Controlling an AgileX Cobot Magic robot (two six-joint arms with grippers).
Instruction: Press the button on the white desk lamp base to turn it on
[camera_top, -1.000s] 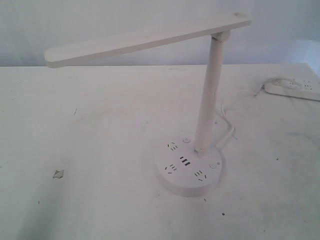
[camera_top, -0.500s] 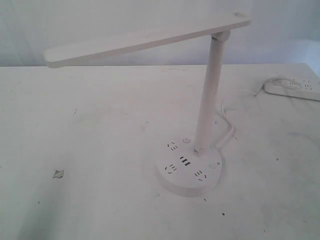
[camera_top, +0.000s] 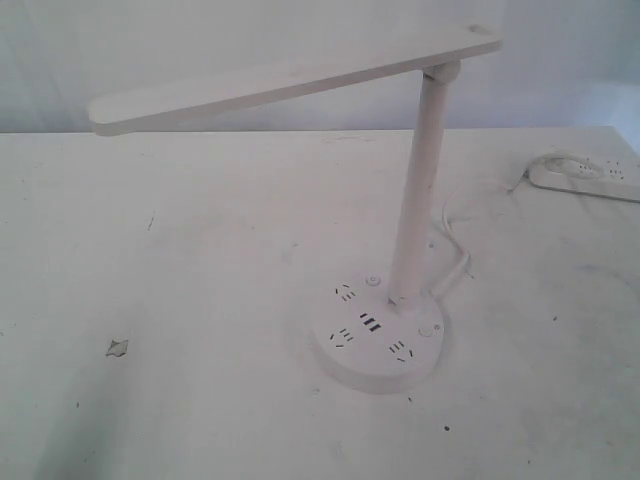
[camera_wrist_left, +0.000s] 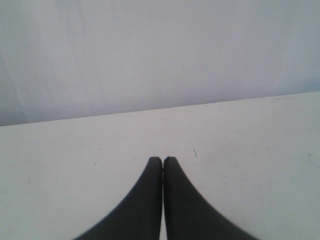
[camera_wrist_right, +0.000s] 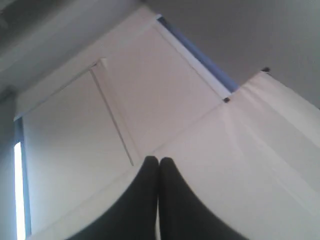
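Observation:
The white desk lamp (camera_top: 420, 190) stands right of the middle of the table in the exterior view, its flat bar head (camera_top: 290, 80) reaching left from the leaning pole. Its round lamp base (camera_top: 378, 335) shows socket holes, USB slots and two small round buttons (camera_top: 373, 281), (camera_top: 426, 329). No light shows from the head. Neither arm appears in the exterior view. My left gripper (camera_wrist_left: 162, 159) is shut with nothing in it, over bare table. My right gripper (camera_wrist_right: 158, 159) is shut and empty, facing white panels; no lamp shows in either wrist view.
A white power strip (camera_top: 585, 175) lies at the table's back right, and a white cord (camera_top: 455, 245) runs from behind the lamp base toward it. A small scrap (camera_top: 118, 348) lies on the table (camera_top: 200, 300) at the left. A pale wall stands behind.

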